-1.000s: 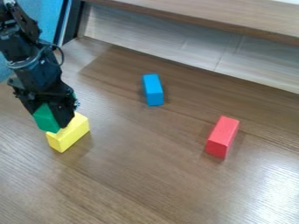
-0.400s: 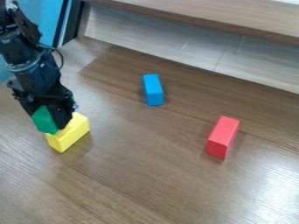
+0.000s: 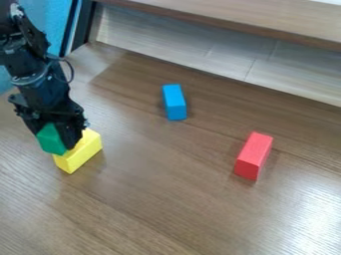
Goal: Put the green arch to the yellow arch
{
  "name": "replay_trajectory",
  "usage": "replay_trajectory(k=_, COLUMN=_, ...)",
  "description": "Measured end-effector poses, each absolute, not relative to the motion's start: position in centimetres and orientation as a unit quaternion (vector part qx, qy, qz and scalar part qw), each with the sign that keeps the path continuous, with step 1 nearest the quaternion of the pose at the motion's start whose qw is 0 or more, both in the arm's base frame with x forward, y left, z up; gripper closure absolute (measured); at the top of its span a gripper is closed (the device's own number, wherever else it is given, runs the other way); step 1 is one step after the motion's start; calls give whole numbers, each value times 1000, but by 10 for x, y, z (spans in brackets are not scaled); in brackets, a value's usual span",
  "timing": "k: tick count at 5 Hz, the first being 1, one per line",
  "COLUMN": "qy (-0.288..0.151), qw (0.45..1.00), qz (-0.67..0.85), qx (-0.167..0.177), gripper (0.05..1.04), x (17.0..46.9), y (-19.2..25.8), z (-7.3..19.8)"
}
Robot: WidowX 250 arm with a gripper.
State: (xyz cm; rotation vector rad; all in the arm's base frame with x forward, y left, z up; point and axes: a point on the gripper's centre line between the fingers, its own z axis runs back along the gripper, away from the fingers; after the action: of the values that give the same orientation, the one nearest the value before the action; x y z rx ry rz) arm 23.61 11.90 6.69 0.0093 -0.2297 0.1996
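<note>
At left, your claw [image 3: 61, 135] is closed upon the green block [image 3: 50, 139], holding it over the left side of the yellow block [image 3: 81, 152], whose long axis goes from near left to far right. You cannot tell if they touch. Since the earlier frames, green has come slightly lower; yellow stayed.

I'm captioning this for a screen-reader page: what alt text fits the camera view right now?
A black claw grips a green block against or just above a yellow block, on the left of a brown wooden table. Farther right lie a blue block and, nearer the camera, a red block.
</note>
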Motion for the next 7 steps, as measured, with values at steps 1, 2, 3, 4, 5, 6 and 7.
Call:
replay_trajectory(k=1, qy=-114, qw=989, qz=96, qx=4, gripper=486, x=238, y=115, z=66)
replay_trajectory(k=2, qy=-110, qw=989, qz=96, qx=4, gripper=486, x=238, y=115, z=63)
replay_trajectory(k=3, qy=-111, qw=989, qz=97, qx=7, gripper=486, x=239, y=117, z=62)
replay_trajectory(k=4, qy=-108, qw=989, qz=99, qx=7, gripper=486, x=238, y=116, z=61)
replay_trajectory(k=5, qy=-109, qw=989, qz=94, qx=9, gripper=486, x=239, y=115, z=61)
replay_trajectory(k=6, qy=-109, qw=990, qz=93, qx=9, gripper=433, x=239, y=115, z=61)
replay_trajectory(k=7, qy=-105, qw=991, qz=87, qx=5, gripper=141, x=239, y=112, z=58)
